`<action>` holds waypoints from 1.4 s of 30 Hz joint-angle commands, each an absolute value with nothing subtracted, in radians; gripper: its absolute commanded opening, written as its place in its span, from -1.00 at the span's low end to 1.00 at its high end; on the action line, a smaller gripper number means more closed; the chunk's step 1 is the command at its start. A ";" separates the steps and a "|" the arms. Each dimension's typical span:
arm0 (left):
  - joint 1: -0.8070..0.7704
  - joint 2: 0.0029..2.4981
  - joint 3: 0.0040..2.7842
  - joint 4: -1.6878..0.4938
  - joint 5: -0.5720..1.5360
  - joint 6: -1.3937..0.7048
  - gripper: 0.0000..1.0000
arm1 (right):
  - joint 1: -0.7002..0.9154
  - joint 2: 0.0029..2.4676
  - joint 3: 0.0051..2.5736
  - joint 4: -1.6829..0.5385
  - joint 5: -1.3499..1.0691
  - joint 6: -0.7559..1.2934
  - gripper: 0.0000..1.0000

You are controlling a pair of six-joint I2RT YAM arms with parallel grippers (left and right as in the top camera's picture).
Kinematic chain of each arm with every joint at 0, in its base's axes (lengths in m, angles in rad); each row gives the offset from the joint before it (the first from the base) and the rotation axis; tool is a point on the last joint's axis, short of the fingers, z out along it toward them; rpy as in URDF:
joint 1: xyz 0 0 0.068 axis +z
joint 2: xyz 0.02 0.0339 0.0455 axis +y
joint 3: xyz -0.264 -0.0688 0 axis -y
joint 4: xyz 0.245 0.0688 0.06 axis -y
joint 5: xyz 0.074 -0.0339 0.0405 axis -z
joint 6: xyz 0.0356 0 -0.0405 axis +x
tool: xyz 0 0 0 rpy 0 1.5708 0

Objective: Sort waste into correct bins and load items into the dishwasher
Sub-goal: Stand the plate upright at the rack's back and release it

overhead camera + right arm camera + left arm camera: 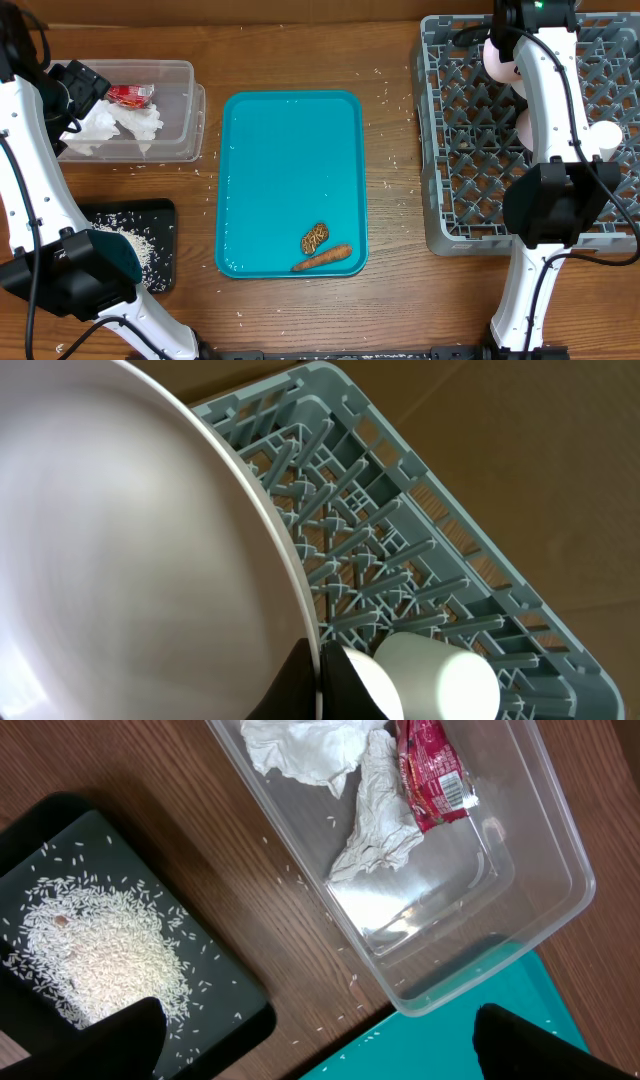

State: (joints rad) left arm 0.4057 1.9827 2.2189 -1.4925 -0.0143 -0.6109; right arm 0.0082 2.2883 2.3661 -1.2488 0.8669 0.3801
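The large white plate stands on edge over the grey dish rack, and the right gripper is clamped together on its rim. Whether the plate's lower edge rests among the pegs cannot be told. A white cup lies in the rack just beside those fingers.

The rack sits at the right end of the wood table, with a plain tan surface beyond its far wall. At mid-table a teal tray carries a brown biscuit and an orange carrot stick near its front right corner, close together.

At the left, the clear tub holds a crumpled napkin and a red wrapper. The black tray in front of it holds a heap of rice.

The left gripper hangs above the tub, fingers wide apart, holding nothing. Stray grains dot the bare wood around the tub and between teal tray and rack. A narrow gap separates teal tray from tub, a wider one from the rack.
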 commanded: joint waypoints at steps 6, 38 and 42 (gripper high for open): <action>0.405 1.979 2.232 -1.491 -0.010 -0.624 1.00 | 0.024 2.300 2.357 -1.238 0.862 0.363 -0.92; 0.402 1.980 2.232 -1.491 -0.010 -0.624 1.00 | 0.177 1.898 2.299 -1.320 -0.188 0.453 1.00; 0.399 1.980 2.232 -1.491 -0.010 -0.624 0.99 | 0.177 1.900 2.297 -1.392 -0.292 0.453 1.00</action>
State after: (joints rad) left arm 0.4057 1.9827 2.2189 -1.4929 -0.0139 -0.6109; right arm 0.1726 1.8786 2.2993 -1.3529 -0.0593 0.4557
